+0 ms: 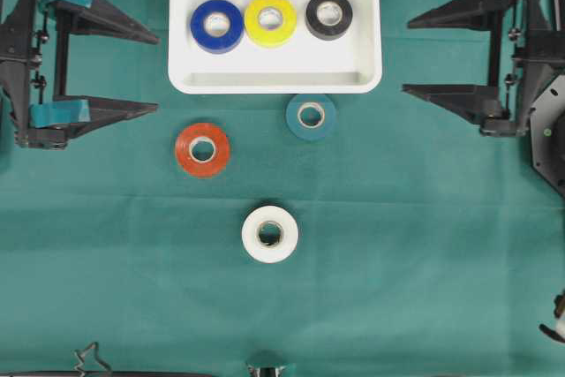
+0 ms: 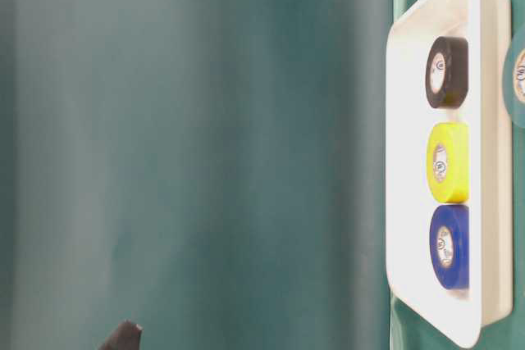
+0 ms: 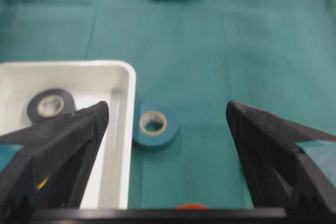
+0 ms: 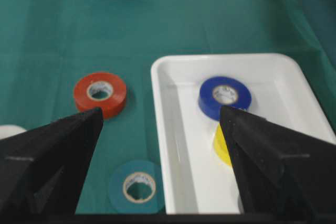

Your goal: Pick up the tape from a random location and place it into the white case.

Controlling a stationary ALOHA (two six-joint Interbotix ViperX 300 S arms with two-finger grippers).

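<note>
The white case (image 1: 274, 82) lies at the top middle of the green cloth. Inside it sit a blue tape (image 1: 217, 25), a yellow tape (image 1: 270, 19) and a black tape (image 1: 329, 15). On the cloth in front of the case lie a teal tape (image 1: 311, 116), an orange tape (image 1: 202, 149) and a white tape (image 1: 270, 234). My left gripper (image 1: 157, 73) stands open at the far left, nothing between its fingers. My right gripper (image 1: 406, 56) stands open at the far right, also holding nothing. The teal tape (image 3: 155, 125) shows in the left wrist view, beside the case rim (image 3: 130, 129).
The right wrist view shows the teal tape (image 4: 138, 187), the orange tape (image 4: 100, 94) and the case (image 4: 178, 145) with the blue tape (image 4: 224, 97). Black hardware and a small metal piece (image 1: 88, 359) lie at the cloth's front edge.
</note>
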